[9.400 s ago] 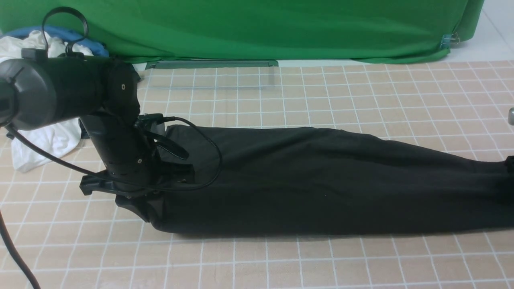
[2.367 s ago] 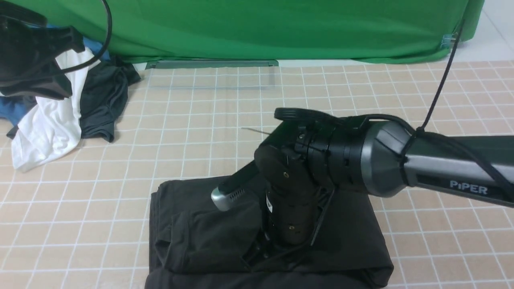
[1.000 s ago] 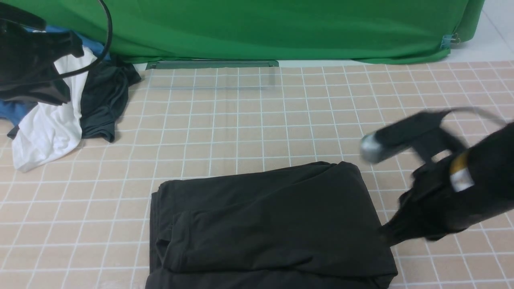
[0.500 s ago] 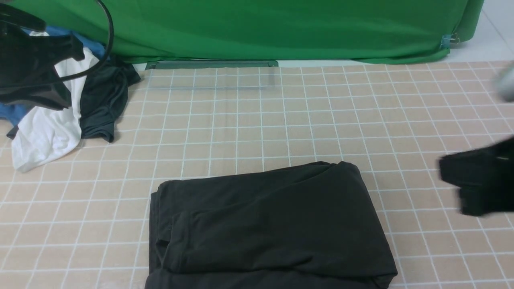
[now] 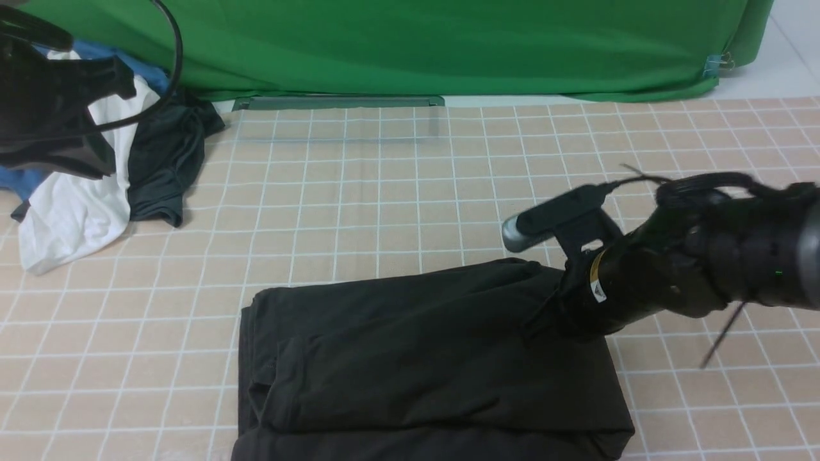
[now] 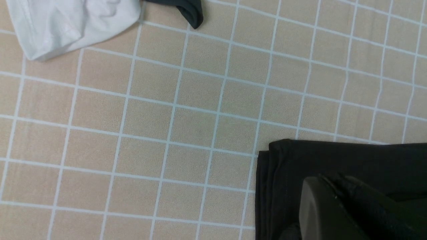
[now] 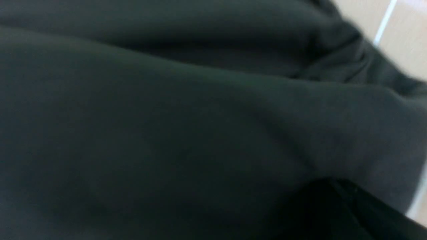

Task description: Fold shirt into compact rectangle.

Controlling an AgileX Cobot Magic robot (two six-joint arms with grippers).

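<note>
We are bringing our black right hand point(image 5: 541, 330) back in from the side, over the folded black cotton T-shirt point(image 5: 410, 358) on the tiled-pattern table point(image 5: 384, 192), where a half second ago the cloth was lying uncovered. That is suggesting we are now pressing or straightening the folded layers, the rectangle still looking unfinished. The shirt is lying beneath our right fingers, near its far right corner; they are together, and we cannot tell whether they are pinching cloth.
</note>
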